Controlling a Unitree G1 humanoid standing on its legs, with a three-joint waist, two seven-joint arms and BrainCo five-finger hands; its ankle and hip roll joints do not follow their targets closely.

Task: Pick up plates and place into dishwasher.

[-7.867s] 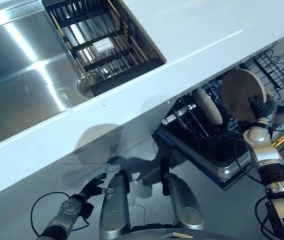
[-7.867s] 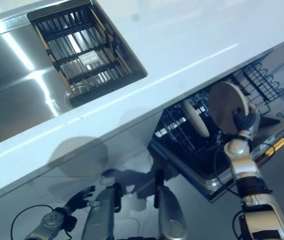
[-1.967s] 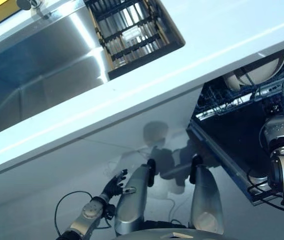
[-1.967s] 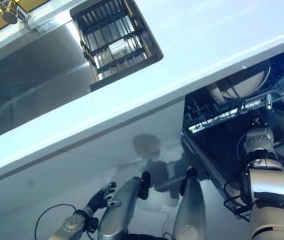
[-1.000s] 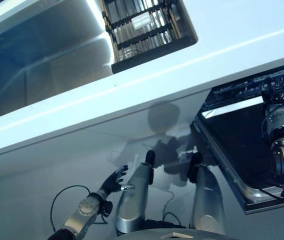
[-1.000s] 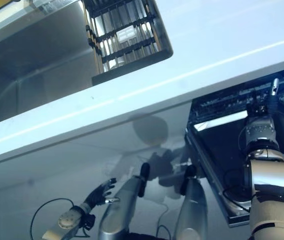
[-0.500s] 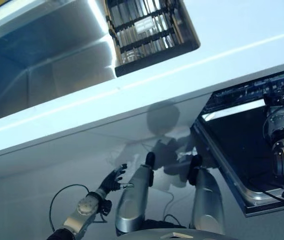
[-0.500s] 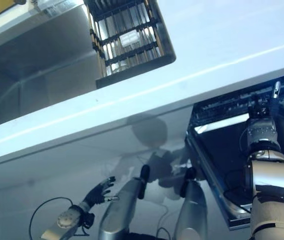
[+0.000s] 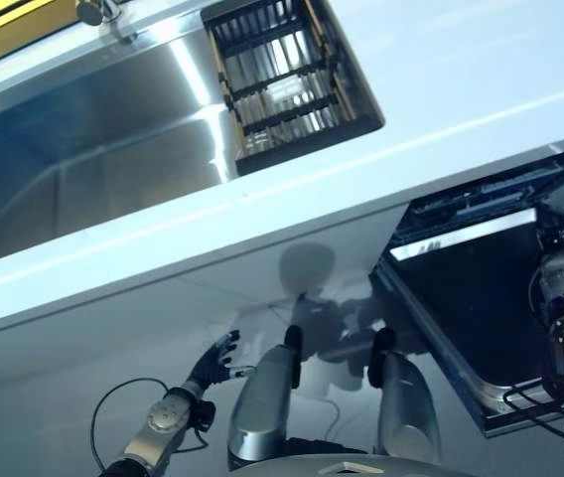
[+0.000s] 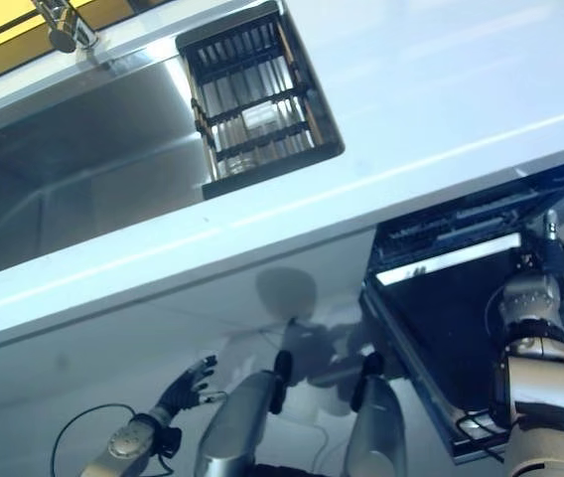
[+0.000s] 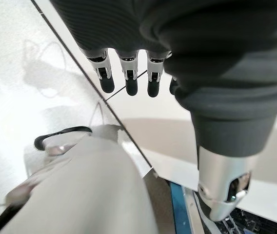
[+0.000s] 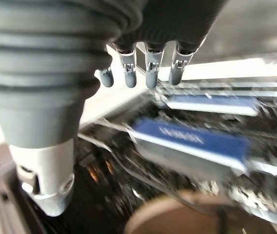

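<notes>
Since earlier: plate (image 12: pixel 187 217) racked, rack (image 12: pixel 197 141) pushed in; right hand (image 12: pixel 143 68) empty, fingers straight; left hand (image 9: pixel 212 363) spread, idle; risk: fingers snagging rack wires on withdrawal.

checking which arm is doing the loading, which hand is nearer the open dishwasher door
Right. The right hand is at the far end of the open dishwasher door, by the rack. The left hand hangs low by the cabinet front, well off to the door's left.

Bright overhead light glares off the sink (image 9: pixel 83 169) and counter (image 9: pixel 441 89). Beyond the right hand (image 12: pixel 143 68), the rack (image 12: pixel 202 141) and plate (image 12: pixel 177 219) smear with blur.
</notes>
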